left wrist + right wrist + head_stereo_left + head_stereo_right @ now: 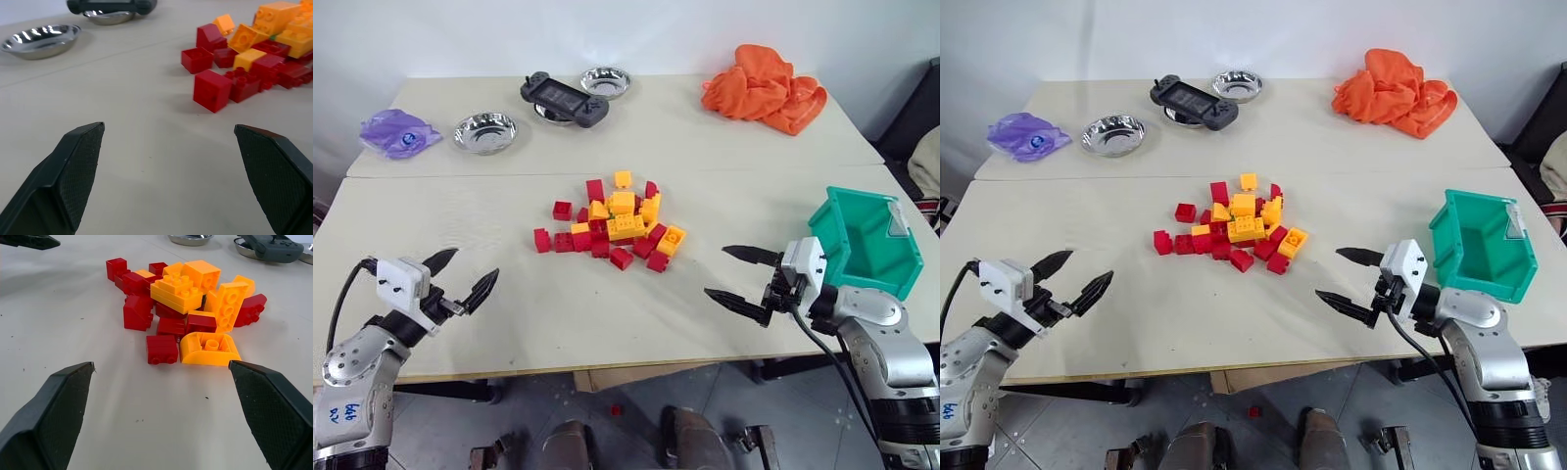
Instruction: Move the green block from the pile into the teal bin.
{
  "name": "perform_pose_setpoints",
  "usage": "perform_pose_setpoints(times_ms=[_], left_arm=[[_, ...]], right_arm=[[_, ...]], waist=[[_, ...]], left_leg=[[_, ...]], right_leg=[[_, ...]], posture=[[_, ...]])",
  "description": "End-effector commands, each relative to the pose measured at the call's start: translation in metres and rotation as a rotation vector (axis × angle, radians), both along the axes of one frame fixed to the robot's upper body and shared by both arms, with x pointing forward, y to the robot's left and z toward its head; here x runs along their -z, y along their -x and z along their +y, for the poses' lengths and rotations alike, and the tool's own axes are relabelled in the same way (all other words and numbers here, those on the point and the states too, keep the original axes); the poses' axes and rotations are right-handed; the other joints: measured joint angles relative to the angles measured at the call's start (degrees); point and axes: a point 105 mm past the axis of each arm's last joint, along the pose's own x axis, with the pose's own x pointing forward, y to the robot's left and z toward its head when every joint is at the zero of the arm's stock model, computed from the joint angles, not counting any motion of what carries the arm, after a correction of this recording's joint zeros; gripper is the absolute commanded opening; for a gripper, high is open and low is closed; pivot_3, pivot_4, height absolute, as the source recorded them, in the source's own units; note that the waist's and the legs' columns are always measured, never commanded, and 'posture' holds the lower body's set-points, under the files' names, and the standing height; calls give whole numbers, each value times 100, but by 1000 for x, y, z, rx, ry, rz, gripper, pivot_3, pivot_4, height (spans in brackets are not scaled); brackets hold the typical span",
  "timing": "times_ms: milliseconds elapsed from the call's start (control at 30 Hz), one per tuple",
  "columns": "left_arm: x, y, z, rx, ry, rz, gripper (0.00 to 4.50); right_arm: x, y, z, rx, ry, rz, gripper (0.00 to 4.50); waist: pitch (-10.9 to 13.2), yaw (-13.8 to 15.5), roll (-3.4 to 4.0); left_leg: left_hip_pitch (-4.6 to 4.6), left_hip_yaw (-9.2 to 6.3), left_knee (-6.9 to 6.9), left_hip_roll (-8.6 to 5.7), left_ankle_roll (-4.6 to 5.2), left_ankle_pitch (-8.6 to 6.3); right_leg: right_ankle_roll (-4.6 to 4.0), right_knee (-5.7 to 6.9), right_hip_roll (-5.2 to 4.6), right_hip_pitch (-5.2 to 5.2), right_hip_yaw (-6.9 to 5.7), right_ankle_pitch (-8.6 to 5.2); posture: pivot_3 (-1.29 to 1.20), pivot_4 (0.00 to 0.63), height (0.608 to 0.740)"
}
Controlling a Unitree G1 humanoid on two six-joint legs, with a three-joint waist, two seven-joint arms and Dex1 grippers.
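Red and yellow bricks form the pile (612, 223), hiding all but a green sliver (272, 36) of the light, hard block, best pinched by its flat sides; left gripper (460, 276) and right gripper (740, 278) flank the pile, fingers spread, the teal bin (864, 241) beyond the right one.

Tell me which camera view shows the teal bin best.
The right eye view: the teal bin stands whole on the table's right edge, its open inside visible, just behind the right gripper. In the left eye view, that arm's wrist hides the bin's lower left corner. In the wrist views I can't make it out.
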Motion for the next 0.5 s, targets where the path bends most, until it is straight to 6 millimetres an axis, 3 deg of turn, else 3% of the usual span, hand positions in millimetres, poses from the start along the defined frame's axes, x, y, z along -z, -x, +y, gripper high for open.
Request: perform_pose_setpoints(times_ms=[33,167,233,333,500], left_arm=[[-8,3,1,-18,-23,-38,4500],[-13,5,-18,79,-30,-49,4500],[-13,9,-33,175,-48,-41,4500],[-4,19,-48,315,-116,12,4500],[13,30,-52,434,-190,93,4500]], right_arm=[[-14,0,-7,0,-8,-59,4457],[-18,-2,13,-42,-69,-17,4457],[-13,8,39,-164,-36,15,4457],[-11,10,71,-241,-37,15,3852],[-11,-13,122,-245,-19,-8,2204]], waist=[[0,0,0],[0,0,0],[0,-2,0],[0,-26,0],[6,-134,10]], left_leg=[[0,0,0,0,0,0],[0,0,3,0,0,0],[0,-1,4,1,0,0],[1,-1,1,4,-1,0],[1,5,2,6,-7,-1]], right_leg=[[0,0,0,0,0,0],[0,2,0,0,0,0],[0,6,0,0,0,0],[-5,8,1,-3,0,-3],[-10,21,2,-11,0,-6]], posture=[[0,150,740],[0,150,740],[0,150,740],[0,150,740],[0,150,740]])
